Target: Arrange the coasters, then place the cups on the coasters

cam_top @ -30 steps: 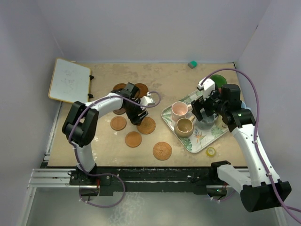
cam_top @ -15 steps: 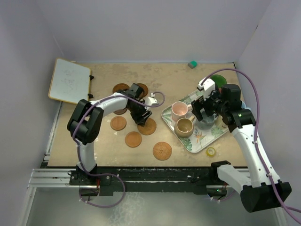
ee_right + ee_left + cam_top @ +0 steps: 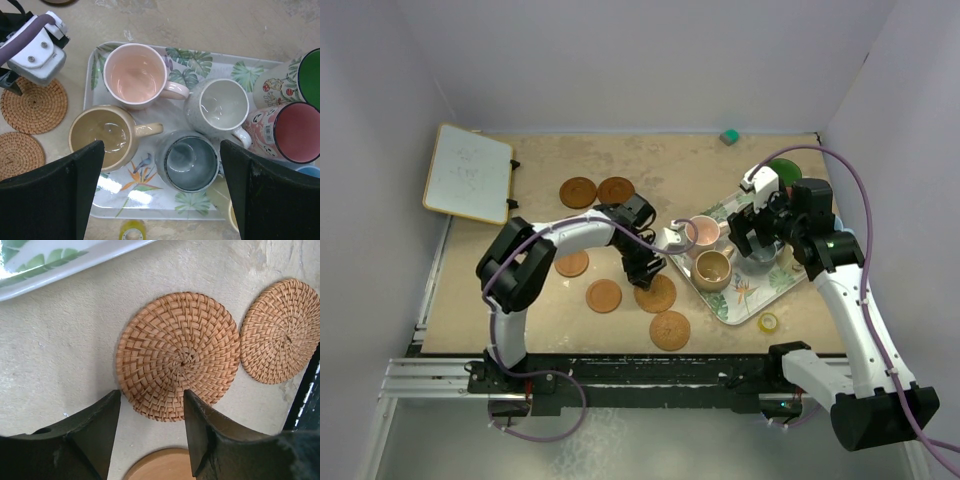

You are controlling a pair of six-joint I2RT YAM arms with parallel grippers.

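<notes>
Six coasters show in the top view: two dark ones (image 3: 578, 192) at the back, two smooth orange ones (image 3: 571, 263) and two woven ones (image 3: 655, 293). My left gripper (image 3: 645, 272) hangs low over the table, open. In its wrist view the fingertips (image 3: 192, 405) straddle the near edge of a woven coaster (image 3: 182, 357), and a second woven coaster (image 3: 282, 330) lies to the right. My right gripper (image 3: 161, 165) hovers wide open above the tray, over the slate cup (image 3: 192, 162). Round it stand the pink cup (image 3: 136, 75), tan cup (image 3: 100, 135) and grey cup (image 3: 217, 105). A red-lined cup (image 3: 297, 132) and a green-lined one (image 3: 310, 75) stand at the right.
The leaf-patterned tray (image 3: 775, 290) holds the cups at the right. A yellow tape roll (image 3: 768, 322) lies by its near corner. A whiteboard (image 3: 468, 172) sits at the back left and a small green block (image 3: 728, 136) by the back wall.
My left arm swept right and toward the front, and the woven coaster under it slid along toward the tray. The front woven coaster shifted slightly. The right arm held still.
</notes>
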